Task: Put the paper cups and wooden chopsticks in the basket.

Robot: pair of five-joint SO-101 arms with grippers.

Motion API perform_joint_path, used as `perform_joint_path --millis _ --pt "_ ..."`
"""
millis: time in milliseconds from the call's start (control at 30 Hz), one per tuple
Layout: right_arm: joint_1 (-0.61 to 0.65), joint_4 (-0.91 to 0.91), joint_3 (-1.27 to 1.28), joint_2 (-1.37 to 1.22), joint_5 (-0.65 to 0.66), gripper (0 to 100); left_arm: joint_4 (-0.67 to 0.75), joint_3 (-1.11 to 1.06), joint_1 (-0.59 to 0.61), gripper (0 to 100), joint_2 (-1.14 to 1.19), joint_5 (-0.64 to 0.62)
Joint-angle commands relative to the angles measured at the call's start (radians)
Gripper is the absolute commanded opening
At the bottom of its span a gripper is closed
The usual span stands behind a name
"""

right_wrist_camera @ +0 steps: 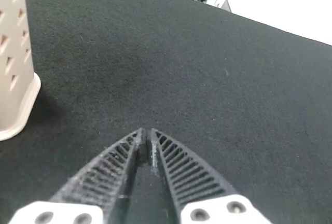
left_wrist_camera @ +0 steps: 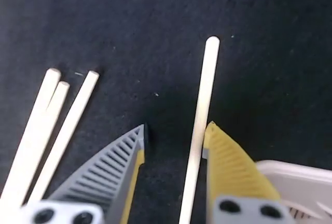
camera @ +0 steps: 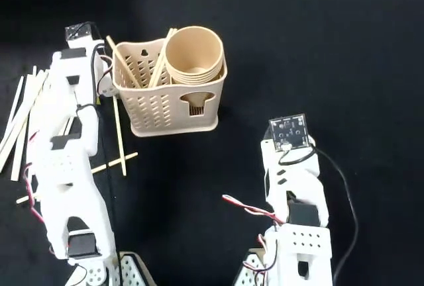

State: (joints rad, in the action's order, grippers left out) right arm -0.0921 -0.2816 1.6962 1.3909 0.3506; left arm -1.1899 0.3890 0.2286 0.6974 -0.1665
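A beige slotted basket point(camera: 172, 110) stands left of the middle and holds stacked paper cups point(camera: 193, 54) and a few wooden chopsticks point(camera: 159, 57). My left arm point(camera: 73, 100) lies along the basket's left side. Its gripper point(left_wrist_camera: 176, 127) is open low over the black cloth, with one chopstick point(left_wrist_camera: 202, 110) between the fingers, against the yellow finger point(left_wrist_camera: 225, 162). Three more chopsticks point(left_wrist_camera: 57, 125) lie just outside the grey finger. My right gripper point(right_wrist_camera: 146, 133) is shut on nothing, raised over bare cloth right of the basket point(right_wrist_camera: 15, 79).
Several loose chopsticks point(camera: 23, 117) lie fanned at the table's left edge. One chopstick point(camera: 119, 134) lies beside the basket and another point(camera: 99, 165) crosses it. The basket's corner point(left_wrist_camera: 295, 182) sits close to the left gripper. The right arm point(camera: 295, 193) rests at the front right.
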Motion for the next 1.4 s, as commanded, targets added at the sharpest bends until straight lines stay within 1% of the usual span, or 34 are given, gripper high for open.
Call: perform_joint_path --millis 0,67,133,200,333,433,533,600,667,867,1167,1233,1367 --pt "0.012 -0.003 -0.001 0.008 0.008 1.4 -0.063 0.114 -0.002 11 0.037 -0.003" --pt "0.012 -0.003 -0.001 0.008 0.008 1.4 -0.086 0.145 0.008 3 0.044 -0.002" --pt "0.012 -0.003 -0.001 0.008 0.008 1.4 -0.118 0.166 0.022 4 0.043 -0.002" --pt "0.012 -0.003 -0.001 0.008 0.008 1.4 -0.149 0.188 0.035 3 0.041 -0.002" --pt "0.012 -0.003 -0.001 0.008 0.008 1.4 -0.278 0.278 0.051 3 0.041 -0.002" --pt "0.012 -0.003 -0.001 0.008 0.008 1.4 -0.414 0.427 0.079 3 0.041 0.002" --pt "0.012 -0.005 -0.001 0.008 0.008 1.4 -0.568 0.638 0.097 3 0.040 0.038" --pt "0.012 -0.005 -0.001 0.008 0.008 1.4 -0.574 0.702 0.107 3 0.038 0.055" --pt "0.012 -0.005 -0.001 0.008 0.008 1.4 -0.574 0.707 0.107 3 0.008 0.066" --pt "0.012 -0.005 -0.001 0.008 0.009 1.4 -0.574 0.622 0.104 3 -0.189 0.077" --pt "0.014 -0.006 -0.001 0.010 0.009 1.4 -0.565 0.346 0.101 3 -0.761 0.075" --pt "0.014 -0.006 -0.001 0.010 0.008 1.3 -0.532 0.285 0.077 3 -0.867 0.083" --pt "0.014 -0.006 -0.001 0.010 0.006 1.3 -0.393 0.094 0.024 3 -1.039 0.075"
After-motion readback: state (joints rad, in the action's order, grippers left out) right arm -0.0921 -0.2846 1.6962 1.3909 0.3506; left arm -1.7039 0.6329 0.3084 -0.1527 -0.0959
